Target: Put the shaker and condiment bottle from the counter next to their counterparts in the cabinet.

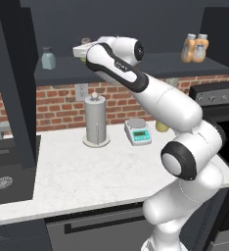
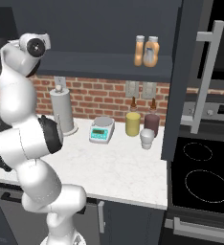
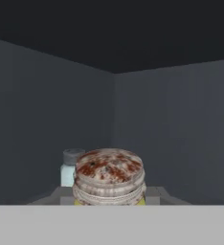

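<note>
In the hand view the shaker (image 3: 109, 176) sits close up between my fingertips, its mottled grey-brown cap facing me and a strip of yellow body below. My gripper (image 3: 109, 197) is shut on it inside the dark cabinet (image 3: 171, 119). Just behind the shaker on its left stands the pale blue-grey shaker (image 3: 69, 168), also seen on the shelf board (image 1: 67, 69) as a small jar (image 1: 48, 59). From the left base view my gripper (image 1: 82, 53) reaches over that shelf, right of the blue-grey shaker. Two orange bottles (image 1: 194, 48) stand side by side at the shelf's right end; which one is the condiment bottle I cannot tell.
On the marble counter (image 1: 82, 176) stand a paper-towel roll (image 1: 96, 120) and a small scale (image 1: 138, 131). A yellow spouted bottle (image 2: 132, 122), a dark bottle (image 2: 151, 123) and a white jar (image 2: 147, 139) stand by the brick wall. Sink (image 1: 6, 171) on the left, stove (image 2: 200, 177) on the right.
</note>
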